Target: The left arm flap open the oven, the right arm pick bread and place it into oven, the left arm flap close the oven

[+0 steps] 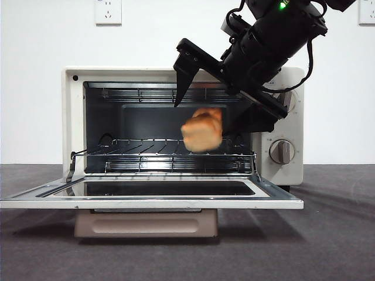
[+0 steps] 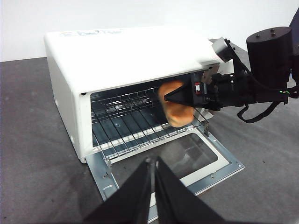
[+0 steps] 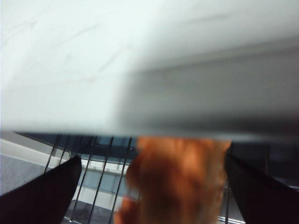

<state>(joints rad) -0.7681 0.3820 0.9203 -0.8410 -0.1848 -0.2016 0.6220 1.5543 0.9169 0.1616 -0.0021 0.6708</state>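
Note:
The cream-white oven (image 1: 71, 117) stands with its door (image 1: 152, 202) flapped down flat and the wire rack (image 1: 140, 157) showing inside. The right gripper (image 1: 206, 116) reaches into the right side of the opening from above, and its jaws are spread wide and open. The golden-brown bread (image 1: 203, 130) is blurred between the jaws, just above the rack, and neither jaw touches it in the right wrist view (image 3: 175, 182). In the left wrist view the bread (image 2: 176, 111) hangs at the oven (image 2: 131, 51) mouth. The left gripper (image 2: 153, 179) is shut and empty, held back from the door's front edge.
Two beige knobs (image 1: 282, 151) sit on the oven's right panel, partly behind the right arm (image 1: 275, 35). The open door (image 2: 187, 158) juts out over the dark grey tabletop (image 1: 340, 234). A white wall with sockets (image 1: 108, 10) stands behind.

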